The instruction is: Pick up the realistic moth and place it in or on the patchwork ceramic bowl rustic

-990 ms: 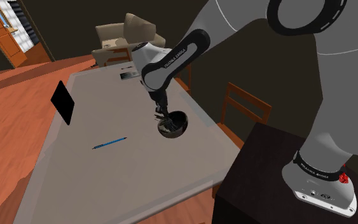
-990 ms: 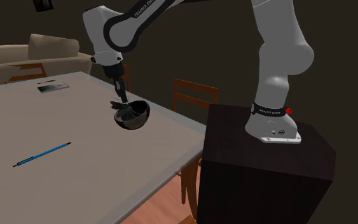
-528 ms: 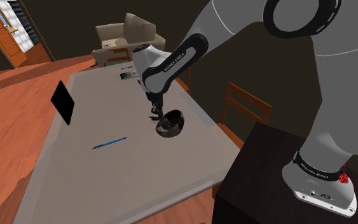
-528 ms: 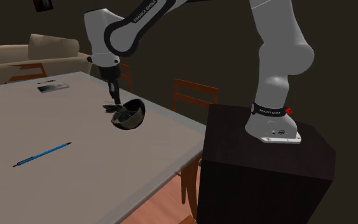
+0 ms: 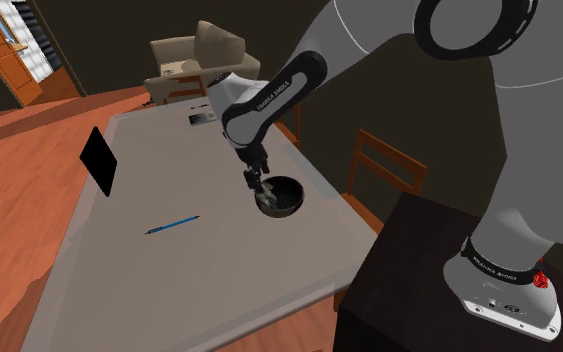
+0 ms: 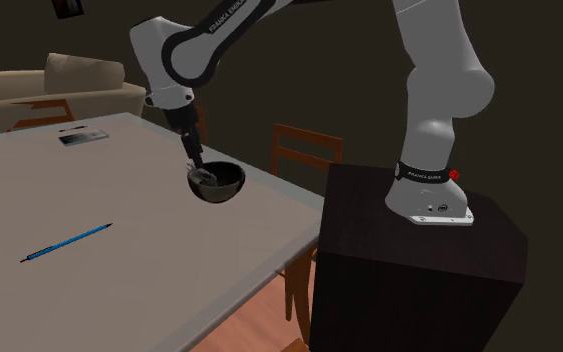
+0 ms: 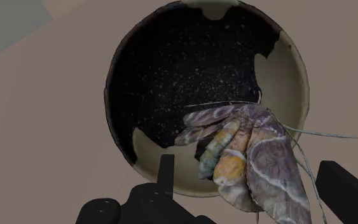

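Gripper [image 7: 246, 162] hanging wide open over the bowl [image 7: 171, 76]!
Fingers are standing apart, not gripping the moth [image 7: 254, 159] between them. It is lying across the bowl's pale near rim, its wingtips running off frame and its contact underneath hidden. The bowl is sitting upright on the grey table [image 5: 169, 270].

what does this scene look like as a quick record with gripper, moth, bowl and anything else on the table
gripper: open, just above the bowl
moth: between the fingers, seemingly unclasped, lying across the bowl's rim nearest the gripper
bowl: upright on the table, dark speckled inside with beige patches
table: grey
pen: blue, lying flat, apart from the bowl
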